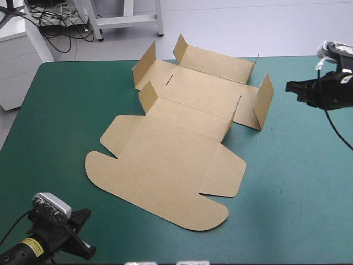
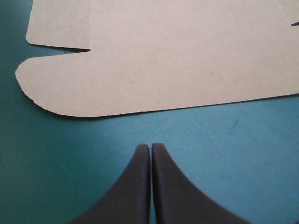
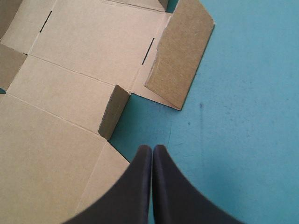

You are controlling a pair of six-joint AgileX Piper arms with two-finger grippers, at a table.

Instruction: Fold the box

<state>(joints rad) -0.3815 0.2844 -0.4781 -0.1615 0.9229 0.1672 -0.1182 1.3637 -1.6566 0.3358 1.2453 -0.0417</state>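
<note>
Left claw (image 2: 151, 145), lower left of the high view, and right claw (image 3: 152, 147), upper right, are both clenched, empty. The box (image 1: 182, 149) lies mid-frame on the desk (image 1: 292, 187), side flaps (image 1: 263, 102) partly raised; a push would probably skid it rather than crease it.

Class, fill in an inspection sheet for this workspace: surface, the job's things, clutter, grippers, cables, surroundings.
Surface: teal-green cover, bare around the box.
Job's things: brown box, still mostly unfolded. Its broad lid panel lies flat toward the near edge, and the side flaps at the far end stand up.
Clutter: nothing seen.
Grippers: left gripper shut, over bare cover short of the box's rounded near edge. Right gripper shut, at the box's right side near a raised flap. Neither holds the board.
Cables: one at each gripper, and a tangle beyond the desk's far-left corner.
Surroundings: white drawer unit and white frame on a grey floor, beyond the desk.
</note>
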